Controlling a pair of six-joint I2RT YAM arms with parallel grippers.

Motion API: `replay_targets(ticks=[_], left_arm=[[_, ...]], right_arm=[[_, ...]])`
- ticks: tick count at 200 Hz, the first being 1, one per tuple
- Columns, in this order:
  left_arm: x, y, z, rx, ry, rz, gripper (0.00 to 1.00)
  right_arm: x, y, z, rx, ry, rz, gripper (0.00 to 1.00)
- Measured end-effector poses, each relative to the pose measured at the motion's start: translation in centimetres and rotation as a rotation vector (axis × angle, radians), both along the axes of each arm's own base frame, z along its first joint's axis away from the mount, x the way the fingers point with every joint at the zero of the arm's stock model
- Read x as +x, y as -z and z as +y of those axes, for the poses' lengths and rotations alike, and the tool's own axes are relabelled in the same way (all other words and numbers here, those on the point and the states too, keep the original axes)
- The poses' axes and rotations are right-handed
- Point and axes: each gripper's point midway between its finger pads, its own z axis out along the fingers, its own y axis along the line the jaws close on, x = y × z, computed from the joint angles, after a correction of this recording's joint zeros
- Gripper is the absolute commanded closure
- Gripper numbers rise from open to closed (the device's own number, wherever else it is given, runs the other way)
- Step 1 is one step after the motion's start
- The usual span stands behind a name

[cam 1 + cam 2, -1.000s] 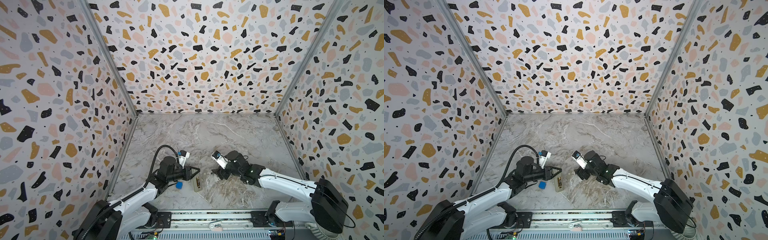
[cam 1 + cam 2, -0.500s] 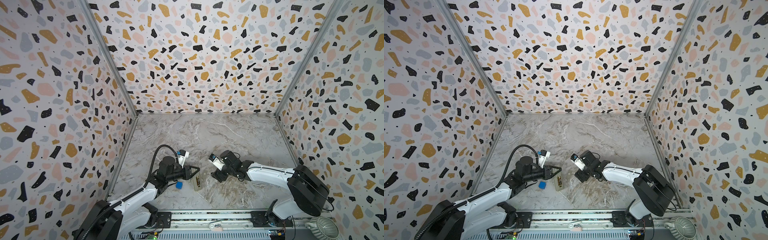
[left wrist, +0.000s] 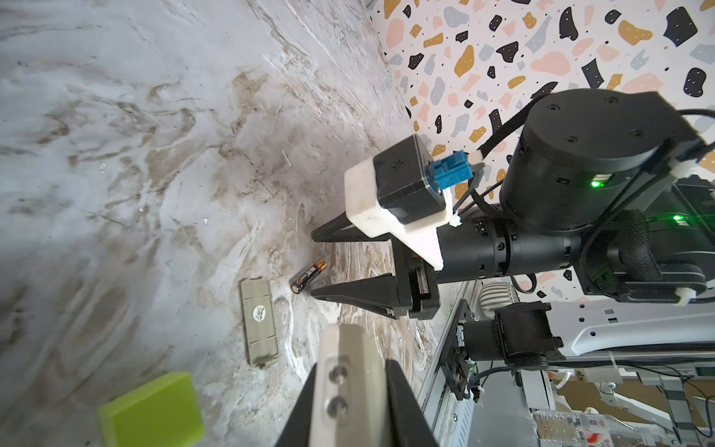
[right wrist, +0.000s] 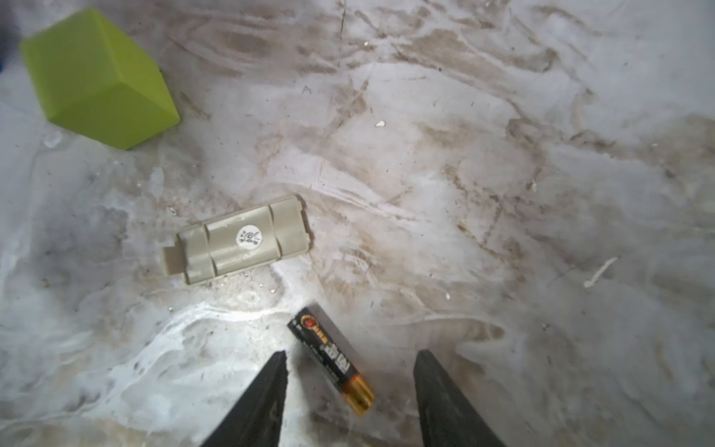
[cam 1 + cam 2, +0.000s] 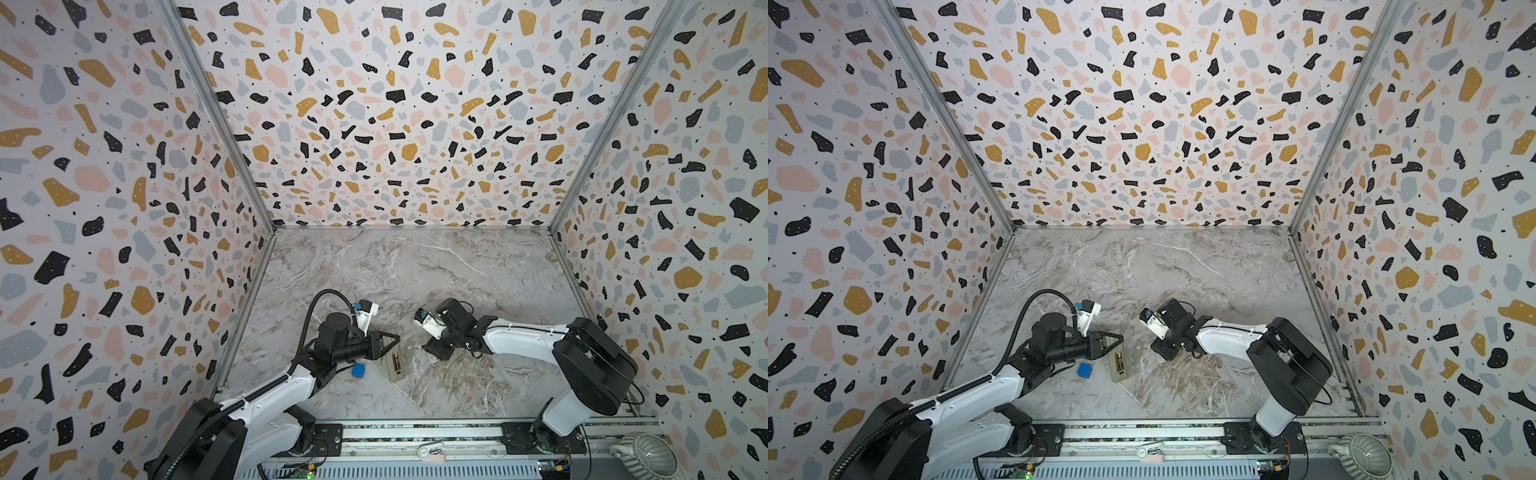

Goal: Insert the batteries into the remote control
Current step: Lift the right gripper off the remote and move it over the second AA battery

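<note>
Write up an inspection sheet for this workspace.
Surface: marbled tabletop, small specks.
Job's things: remote control gripped, recess up; one battery loose on the tabletop.
Clutter: green cube, blue cube, detached battery cover.
Grippers: left gripper shut on the remote control; right gripper open, straddling the battery.
Cables: black cable arching over the left arm.
Surroundings: terrazzo-print walls on three sides.

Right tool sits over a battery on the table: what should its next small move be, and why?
Probably close the right tool on the battery: it lies flat on the table between the open jaws, ungripped, while the left tool grips the remote control.
</note>
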Motion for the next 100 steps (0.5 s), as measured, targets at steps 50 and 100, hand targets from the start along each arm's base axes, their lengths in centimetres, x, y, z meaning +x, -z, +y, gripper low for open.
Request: replay_targets(ticks=[50,100], left_arm=[[0.03,0.22,0.01,0.002,-0.002,0.01,1.0],[0.03,0.22,0.01,0.001,-0.003,0.013,1.0]], right_arm=[[-0.46,0.5,-0.05,-0.013,-0.016,0.027,0.65],[-0.33,0.69,0.19,-0.022,-0.03,0.033,0.78]])
